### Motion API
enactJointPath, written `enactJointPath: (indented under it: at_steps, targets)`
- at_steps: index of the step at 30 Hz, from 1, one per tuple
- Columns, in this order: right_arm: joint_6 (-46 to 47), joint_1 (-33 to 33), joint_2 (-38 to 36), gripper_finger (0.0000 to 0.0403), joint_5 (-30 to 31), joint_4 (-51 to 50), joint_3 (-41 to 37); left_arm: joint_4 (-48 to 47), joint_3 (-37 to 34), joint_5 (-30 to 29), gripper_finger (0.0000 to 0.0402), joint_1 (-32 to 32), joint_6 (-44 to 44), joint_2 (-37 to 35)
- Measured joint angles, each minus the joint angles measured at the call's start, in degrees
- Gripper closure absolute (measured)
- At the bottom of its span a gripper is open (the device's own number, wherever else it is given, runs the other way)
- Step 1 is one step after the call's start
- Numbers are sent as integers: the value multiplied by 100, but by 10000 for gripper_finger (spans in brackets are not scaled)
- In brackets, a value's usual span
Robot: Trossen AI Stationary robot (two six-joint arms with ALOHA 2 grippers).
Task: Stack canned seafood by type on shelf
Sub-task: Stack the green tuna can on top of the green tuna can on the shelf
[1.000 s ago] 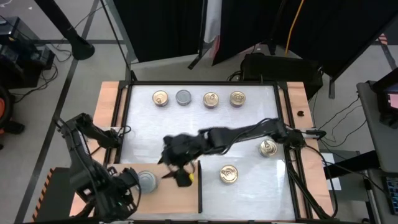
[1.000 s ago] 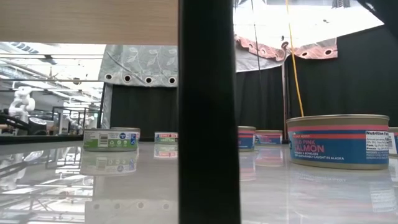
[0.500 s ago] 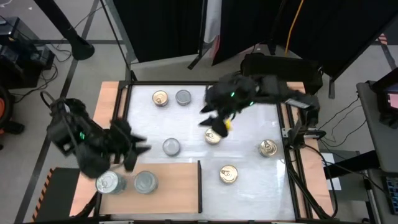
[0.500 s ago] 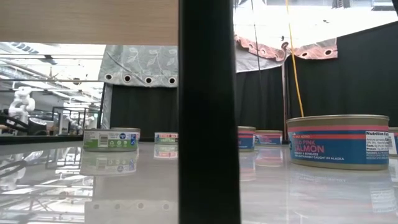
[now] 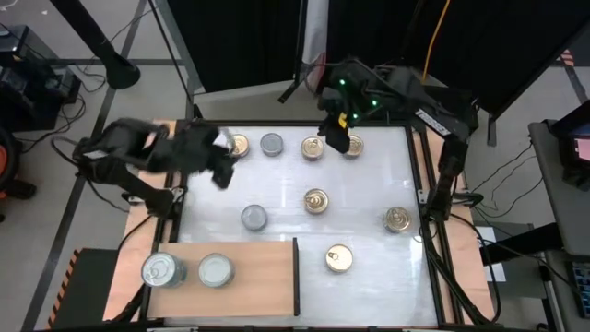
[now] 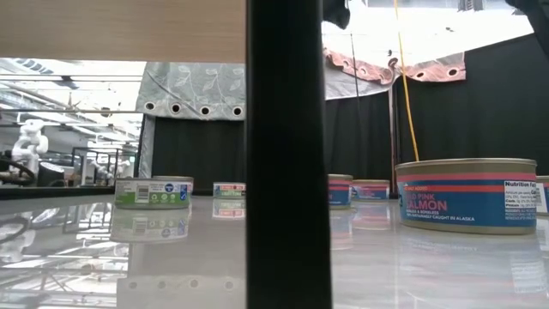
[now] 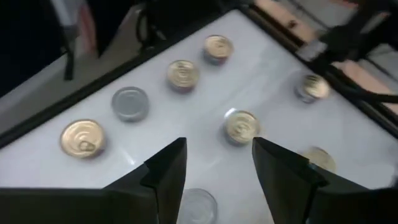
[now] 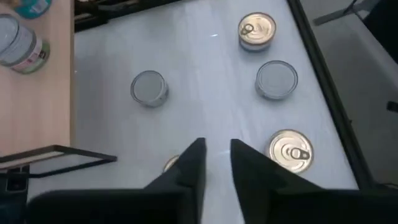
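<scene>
The left tool [image 5: 219,164] hangs over the far left part of the white counter [image 5: 369,212], just beside the gold-lidded tin [image 5: 238,145] at the left end of the far row. In the left wrist view its two dark fingers [image 7: 166,169] stand well apart with nothing between them — a wide, empty tool. A silver-lidded tin [image 7: 198,204] shows low in that gap, down on the counter.

The right tool [image 5: 337,124] is above the far row, between the third tin [image 5: 312,148] and the fourth tin [image 5: 352,145], both gold-lidded. From its wrist camera the fingers [image 8: 192,167] leave only a narrow gap and grip nothing; a gold-lidded tin [image 8: 290,149] lies just beside them on the counter.

The second tin in the far row has a plain silver lid [image 5: 271,143]. Nearer in, a lone silver tin [image 5: 253,218] sits left of centre, and a gold tin [image 5: 316,200] sits at the middle. Two more gold ones lie to the right — one by the right rail [image 5: 397,219], one nearer the front [image 5: 338,259].

The shelf [image 5: 263,281], a light wooden board, lies at the near left corner of the counter, well apart from both tools. Two silver-lidded tins rest on it side by side: one at its left end [image 5: 159,270], the other [image 5: 215,270] just right of it.

The low view shows a pink-labelled salmon tin [image 6: 466,194] close on the right and a green-labelled one [image 6: 153,192] farther off on the left.
</scene>
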Motion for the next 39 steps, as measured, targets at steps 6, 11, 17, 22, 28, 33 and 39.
enactJointPath:
  at_steps: [6,11,17,22,28,33,39]
  targets:
    - [-628,-517,130,398,-86,4,3,392,0,839,264,1822,1136,281]
    - [-859,-901,132,393,-542,-13,2,642,-2,1853,322,3075,1921,752]
    - [-901,-1237,133,395,-528,-16,2,794,-7,2264,368,3821,1180,1494]
    - [-669,-1350,132,394,-528,-160,2,569,-7,2402,372,4014,683,2113]
    - [-558,-1325,131,390,-528,-203,2,229,-7,2962,372,4135,837,2966]
    - [-460,-1273,131,390,-528,-171,2,314,-9,2977,372,4064,907,3517]
    - [-456,-1243,131,390,-528,-206,2,656,-9,2957,372,3895,925,3954]
